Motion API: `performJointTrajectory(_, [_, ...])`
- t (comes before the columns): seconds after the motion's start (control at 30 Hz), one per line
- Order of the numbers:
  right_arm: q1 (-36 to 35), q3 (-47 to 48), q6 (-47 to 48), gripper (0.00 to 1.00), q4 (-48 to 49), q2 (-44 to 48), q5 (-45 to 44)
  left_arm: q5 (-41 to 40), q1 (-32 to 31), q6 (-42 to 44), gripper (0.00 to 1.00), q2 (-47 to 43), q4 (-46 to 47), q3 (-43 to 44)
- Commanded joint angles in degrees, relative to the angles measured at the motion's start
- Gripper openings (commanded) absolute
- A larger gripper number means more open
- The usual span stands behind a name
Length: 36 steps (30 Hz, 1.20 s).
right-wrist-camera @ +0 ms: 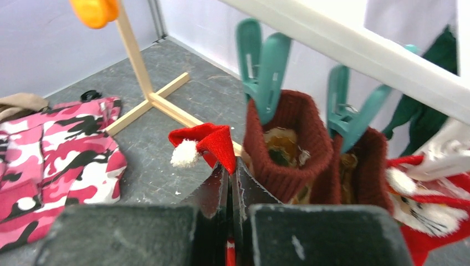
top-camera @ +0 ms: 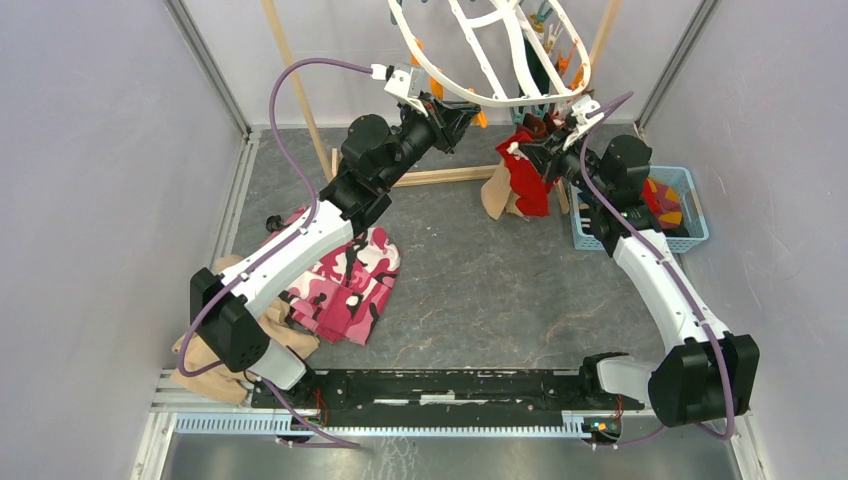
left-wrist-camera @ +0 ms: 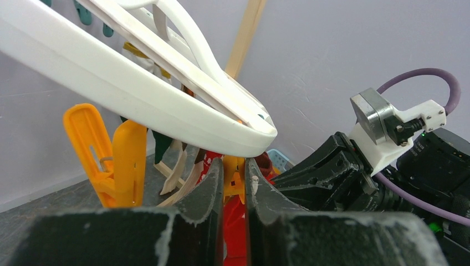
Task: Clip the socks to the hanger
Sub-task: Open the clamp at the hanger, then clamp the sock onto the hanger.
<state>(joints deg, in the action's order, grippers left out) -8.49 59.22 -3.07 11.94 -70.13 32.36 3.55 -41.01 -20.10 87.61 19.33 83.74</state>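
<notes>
The left hand is drawn nearly shut. An orange clip is pinched between its scuffed black fingers, just under the smooth, rounded rim of the white plastic hanger. A second orange clip is seen dangling free to the left in the wrist view.

The right hand is closed flat on a red sock with a fluffy white bobble. The sock is held close below the hanger's other edge, where two ribbed maroon socks are gripped by teal clips. The two hands are brought near each other under the rim.

Beyond them a stretch of bare, grey, mottled bench is bounded by the wooden rack, a pink camouflage cloth and a blue basket.
</notes>
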Motion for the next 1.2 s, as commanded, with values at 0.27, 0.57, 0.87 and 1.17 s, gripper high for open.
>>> performJointTrajectory(0.27, [0.0, 4.3, -3.6, 0.00, 4.0, -1.3, 16.8, 3.1, -0.3, 2.3, 0.05, 0.1, 1.8, 2.6])
performJointTrajectory(0.57, [-1.7, 9.1, -14.2, 0.00, 5.0, -5.1, 15.9, 4.4, -0.3, 1.7, 0.05, -0.1, 2.3, 2.6])
performJointTrajectory(0.87, [-2.5, 10.8, -20.9, 0.00, 6.6, -6.9, 14.3, 5.7, -0.3, 1.0, 0.05, -0.6, 2.5, 2.3])
performJointTrajectory(1.17, [-2.5, 11.2, -27.1, 0.00, 9.8, -7.6, 15.5, 5.6, -0.3, 1.7, 0.05, -0.7, 2.6, 2.1])
